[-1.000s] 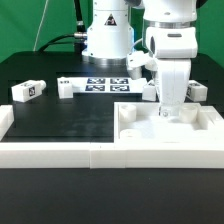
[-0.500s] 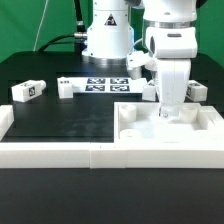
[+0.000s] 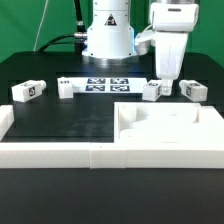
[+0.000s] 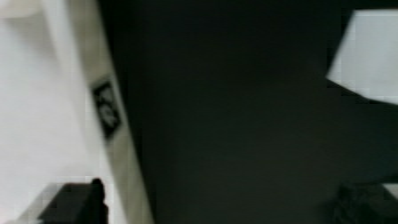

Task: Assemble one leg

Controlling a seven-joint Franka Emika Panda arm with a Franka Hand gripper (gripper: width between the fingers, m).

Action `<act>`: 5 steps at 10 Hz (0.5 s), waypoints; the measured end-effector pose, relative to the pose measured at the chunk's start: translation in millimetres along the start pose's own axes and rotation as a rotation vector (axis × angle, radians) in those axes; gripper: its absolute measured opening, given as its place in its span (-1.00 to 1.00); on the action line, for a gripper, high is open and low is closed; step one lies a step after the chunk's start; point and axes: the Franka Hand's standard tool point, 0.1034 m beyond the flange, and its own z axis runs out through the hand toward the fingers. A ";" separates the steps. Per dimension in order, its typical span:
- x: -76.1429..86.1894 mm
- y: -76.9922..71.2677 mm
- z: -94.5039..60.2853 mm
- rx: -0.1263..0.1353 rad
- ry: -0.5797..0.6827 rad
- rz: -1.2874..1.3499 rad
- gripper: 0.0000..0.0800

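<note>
Four small white legs lie at the back of the black table: one (image 3: 27,91) at the exterior view's left, one (image 3: 68,86) beside the marker board, and two (image 3: 153,90) (image 3: 193,90) behind the tabletop (image 3: 165,128), a white square tray with a raised rim. My gripper (image 3: 166,78) hangs raised over the gap between those two back legs, open and empty. In the wrist view the gripper (image 4: 217,205) has its dark fingertips (image 4: 71,203) wide apart over bare table. A white part with a tag (image 4: 107,105) is on one side and another white part (image 4: 366,65) on the other.
The marker board (image 3: 105,84) lies flat at the back centre in front of the robot base (image 3: 107,40). Long white border rails (image 3: 60,152) run along the front and the left edge (image 3: 5,118). The table is black.
The gripper has risen out of the tabletop's corner and moved back, now hanging over the gap between the two legs behind it. The parts have not moved.
</note>
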 end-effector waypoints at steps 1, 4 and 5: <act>7.7 -4.8 -1.3 0.002 -0.002 0.040 0.62; 4.8 -3.6 0.2 0.004 -0.003 0.058 0.62; 5.6 -4.1 0.2 0.006 -0.001 0.181 0.62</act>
